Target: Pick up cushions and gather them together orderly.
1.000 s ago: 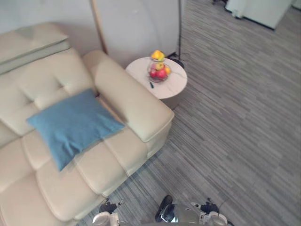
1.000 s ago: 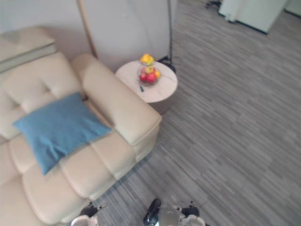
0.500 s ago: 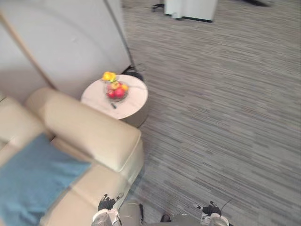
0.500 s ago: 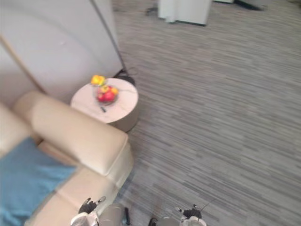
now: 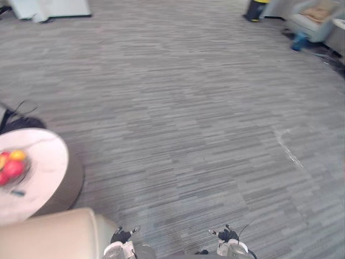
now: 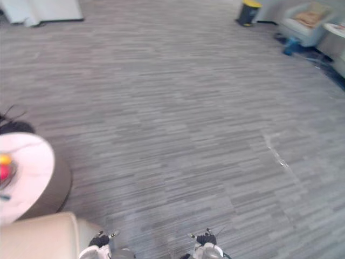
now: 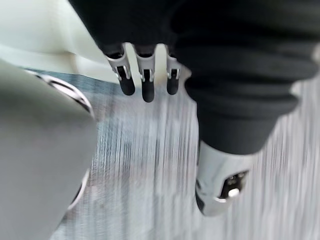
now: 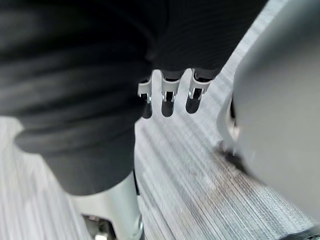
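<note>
Far off at the back right stands a pale armchair [image 5: 315, 19] with a tan cushion [image 5: 319, 12] on its seat. A beige sofa armrest [image 5: 48, 237] fills the lower left corner. My left hand [image 7: 144, 77] hangs over the grey carpet with straight fingers and holds nothing. My right hand [image 8: 167, 95] hangs the same way, fingers straight and empty, with carpet beneath it.
A round white side table [image 5: 40, 178] with a fruit bowl [image 5: 9, 167] stands at the left beside the armrest. A dark bin [image 5: 255, 9] and a small blue object [image 5: 299, 41] sit near the armchair. White furniture [image 5: 48, 7] stands at the back left. Open grey carpet lies between.
The camera has swung to the right: the sofa seat and the blue cushion have slid out at the left, and the far armchair has come into view. Both hands still hang empty.
</note>
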`<state>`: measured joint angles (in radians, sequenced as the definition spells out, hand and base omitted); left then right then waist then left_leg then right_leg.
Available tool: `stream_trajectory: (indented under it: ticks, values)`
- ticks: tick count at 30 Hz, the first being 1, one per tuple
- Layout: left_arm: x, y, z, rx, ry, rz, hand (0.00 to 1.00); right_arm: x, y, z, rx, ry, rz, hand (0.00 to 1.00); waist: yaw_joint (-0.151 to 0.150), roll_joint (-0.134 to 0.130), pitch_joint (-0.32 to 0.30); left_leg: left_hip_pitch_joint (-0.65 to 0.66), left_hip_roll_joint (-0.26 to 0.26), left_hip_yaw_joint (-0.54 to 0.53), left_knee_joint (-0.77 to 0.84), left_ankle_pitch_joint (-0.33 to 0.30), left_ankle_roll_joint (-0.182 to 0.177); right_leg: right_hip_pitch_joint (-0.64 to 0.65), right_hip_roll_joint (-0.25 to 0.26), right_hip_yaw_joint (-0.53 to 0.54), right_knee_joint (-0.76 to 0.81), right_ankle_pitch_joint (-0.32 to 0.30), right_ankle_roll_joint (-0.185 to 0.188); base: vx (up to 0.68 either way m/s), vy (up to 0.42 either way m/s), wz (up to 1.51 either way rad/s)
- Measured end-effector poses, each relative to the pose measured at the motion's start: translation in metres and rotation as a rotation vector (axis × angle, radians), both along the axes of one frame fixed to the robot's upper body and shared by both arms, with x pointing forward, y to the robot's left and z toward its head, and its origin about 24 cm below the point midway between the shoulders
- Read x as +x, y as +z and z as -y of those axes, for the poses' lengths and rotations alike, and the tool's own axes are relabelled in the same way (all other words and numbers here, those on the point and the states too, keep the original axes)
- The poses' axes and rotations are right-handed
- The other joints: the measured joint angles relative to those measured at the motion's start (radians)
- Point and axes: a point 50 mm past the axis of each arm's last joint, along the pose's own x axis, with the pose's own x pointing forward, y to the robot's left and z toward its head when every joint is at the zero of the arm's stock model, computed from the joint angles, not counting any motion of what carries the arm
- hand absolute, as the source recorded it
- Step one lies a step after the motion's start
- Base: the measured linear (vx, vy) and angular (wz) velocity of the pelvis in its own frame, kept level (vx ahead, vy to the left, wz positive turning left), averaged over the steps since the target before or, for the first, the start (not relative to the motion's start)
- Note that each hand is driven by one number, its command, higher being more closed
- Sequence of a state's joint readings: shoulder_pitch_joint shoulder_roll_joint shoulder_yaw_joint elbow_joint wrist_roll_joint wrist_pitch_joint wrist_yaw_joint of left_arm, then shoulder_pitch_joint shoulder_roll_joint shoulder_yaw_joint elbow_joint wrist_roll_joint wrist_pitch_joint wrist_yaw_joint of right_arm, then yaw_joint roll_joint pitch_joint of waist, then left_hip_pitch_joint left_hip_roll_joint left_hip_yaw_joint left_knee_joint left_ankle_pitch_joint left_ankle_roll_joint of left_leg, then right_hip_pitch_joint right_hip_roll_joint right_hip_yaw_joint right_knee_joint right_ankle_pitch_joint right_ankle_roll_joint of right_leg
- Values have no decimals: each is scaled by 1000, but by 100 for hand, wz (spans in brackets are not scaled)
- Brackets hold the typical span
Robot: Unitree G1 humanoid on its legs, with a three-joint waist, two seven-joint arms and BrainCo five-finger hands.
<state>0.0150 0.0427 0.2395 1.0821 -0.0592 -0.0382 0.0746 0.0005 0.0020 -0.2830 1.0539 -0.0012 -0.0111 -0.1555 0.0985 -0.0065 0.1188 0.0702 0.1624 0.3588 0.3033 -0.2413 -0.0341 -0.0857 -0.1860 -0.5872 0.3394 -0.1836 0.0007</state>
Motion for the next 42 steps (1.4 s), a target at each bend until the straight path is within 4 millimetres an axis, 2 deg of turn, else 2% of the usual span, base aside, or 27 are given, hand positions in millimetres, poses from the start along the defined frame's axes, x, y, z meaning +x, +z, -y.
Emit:
stream_trajectory:
  ticks: [1, 3, 4, 5, 7, 10, 12, 14, 15, 17, 19, 21, 23, 26, 27, 29, 30, 31, 32, 33, 34, 35, 36, 37, 39, 41, 42]
  values:
    - [1, 0, 3, -5, -5, 2, 0, 0, 0, 4, -5, -9, -3, 0, -2, 5, 4, -2, 12, 0, 35, -1, -2, 0, 9, 8, 0, -11, -4, 117, -251, -55]
    - [7, 2, 4, -2, -5, 27, 0, -5, -1, 11, -19, -41, -15, 0, -10, 23, 24, -114, 105, -42, 342, 13, 6, 24, 57, 32, 0, -38, -30, 115, -258, -47]
    - [12, 5, 3, 2, 1, 56, 0, -5, 0, 15, -34, -40, -17, 0, -7, 32, 44, -196, 156, -104, 547, 45, 64, 57, 95, 58, 4, -64, -49, 101, -225, -55]
    - [13, 6, 3, 4, 0, 60, 0, -5, 0, 15, -37, -40, -17, 0, -5, 38, 44, -222, 163, -136, 611, 36, 68, 67, 109, 75, 9, -79, -62, 157, -189, -91]
    - [15, 7, 5, 10, -27, 72, 0, -4, 0, 12, -32, -38, -19, 0, 8, 33, 45, -286, 112, -212, 671, -18, 5, 95, 130, 142, 15, -110, -78, 163, -67, -113]
    - [24, 11, 14, 8, -66, 109, 0, -2, 1, 11, -29, -51, -8, 0, 12, 30, 47, -357, -15, -243, 395, -36, 5, 110, 147, 273, -21, -113, -76, 187, 8, -122]
    - [26, 12, 17, 3, -66, 120, 0, -1, 2, 11, -23, -60, -2, 0, 17, 36, 43, -379, -79, -295, 177, 0, -12, 115, 163, 342, -43, -114, -70, 298, 112, -115]
    - [23, 12, 15, 8, -60, 121, 0, -3, 1, 8, -15, -60, -10, 0, 43, 30, 38, -342, -106, -324, 92, 133, -8, 129, 173, 425, -69, -114, -39, 453, 142, -122]
    - [25, 12, 10, 23, -70, 120, 0, -5, -1, -1, 8, -62, -12, 0, 34, -3, 15, -333, -115, -296, 86, 107, 5, 147, 163, 469, -116, -105, -19, 351, 68, -79]
    - [26, 13, 8, 31, -71, 122, 0, -11, -3, -7, 24, -65, -24, 0, 42, -27, -1, -325, -113, -245, 116, 60, 21, 155, 143, 502, -117, -99, -2, 470, 98, -73]
    - [23, 12, 8, 28, -68, 112, 0, -8, -2, -11, 29, -56, -9, 0, 61, -30, 0, -246, -112, -167, 95, 9, 35, 66, 109, 522, 134, -122, 62, 489, 138, -96]
    - [21, 10, 9, 20, -67, 90, 0, -1, 2, -8, 17, -38, 26, 0, 50, -20, 12, -143, -115, -139, 83, -42, 45, -79, 50, 496, 521, -78, 167, 320, 77, -50]
    - [18, 8, 10, 17, -69, 73, 0, 2, 4, -6, 10, -36, 41, 0, 30, -10, 14, -50, -110, -129, 58, -64, 47, -134, -1, 426, 650, -93, 128, 378, 13, -13]
    - [13, 6, 9, 14, -62, 58, 0, 9, 6, -6, 12, -29, 62, 0, 13, -7, 16, 54, -84, -103, -40, -71, 36, -196, -51, 284, 523, -111, 65, 349, -55, -13]
    - [10, 5, 9, 14, -61, 45, 0, 12, 6, -5, 12, -27, 64, 0, 9, -6, 16, 93, -69, -89, -87, -67, 27, -231, -56, 231, 384, -92, 53, 473, -156, -25]
    - [7, 3, 7, 19, -70, 31, 0, 16, 6, -3, 8, -20, 60, 0, 2, -6, 17, 128, -54, -83, -127, -66, 9, -265, -33, 225, 173, -11, 50, 437, -204, -15]
    - [3, 3, 2, 28, -69, 18, 0, 14, 5, -1, 6, -16, 42, 0, -7, -17, 20, 150, -60, -110, -142, -71, -6, -262, -3, 284, 30, 98, 44, 475, -288, 9]
    - [2, 2, 1, 31, -69, 12, 0, 13, 5, 5, -8, -15, 38, 0, -19, -18, 19, 169, -55, -145, -137, -78, -16, -261, 21, 322, 44, 178, -4, 581, -357, 3]
    - [-1, 0, 7, 14, -67, -4, 0, 14, 7, 18, -39, -14, 34, 0, -19, 25, 16, 156, -14, -189, -72, -72, -26, -254, 45, 305, 84, 123, -15, 391, -247, 2]
    - [-2, -1, 11, 5, -66, -5, 0, 13, 6, 19, -39, -17, 29, 0, -19, 39, 14, 139, -3, -209, -27, -72, -27, -250, 54, 299, 86, 107, -17, 477, -311, -3]
    - [0, -1, 16, -14, -41, 4, 0, 11, 7, 25, -56, -26, 20, 0, -29, 76, 24, 13, 48, -280, 260, -31, -33, -207, 87, 270, 81, 57, -29, 373, -259, 4]
    - [1, 0, 16, -19, -25, 11, 0, 11, 7, 26, -58, -25, 21, 0, -32, 83, 28, -23, 60, -295, 346, 3, -24, -191, 97, 266, 76, 47, -36, 579, -359, 2]
    - [3, 1, 17, -24, 2, 29, 0, 14, 9, 27, -68, -25, 33, 0, -28, 89, 45, -127, 101, -326, 579, 128, 8, -127, 130, 260, 53, 20, -53, 595, -266, -6]
    - [7, 4, 15, -19, 7, 51, 0, 13, 9, 24, -68, -26, 36, 0, -23, 95, 56, -204, 127, -326, 751, 103, -2, -45, 161, 262, 22, -12, -74, 502, -202, -8]
    - [15, 8, 12, -1, -14, 87, 0, 10, 6, 17, -47, -32, 26, 0, -10, 70, 64, -291, 104, -300, 815, 54, -13, 56, 169, 273, -36, -38, -79, 513, -165, -17]
    - [20, 11, 12, 6, -32, 112, 0, 10, 5, 10, -29, -29, 23, 0, 1, 53, 62, -382, 67, -233, 732, 14, -4, 139, 171, 295, -113, -47, -70, 502, -120, -30]
    - [23, 13, 13, 5, -34, 128, 0, 13, 6, 10, -26, -31, 29, 0, 11, 51, 61, -416, 36, -179, 563, 0, -1, 179, 170, 314, -158, -39, -56, 408, -26, -43]
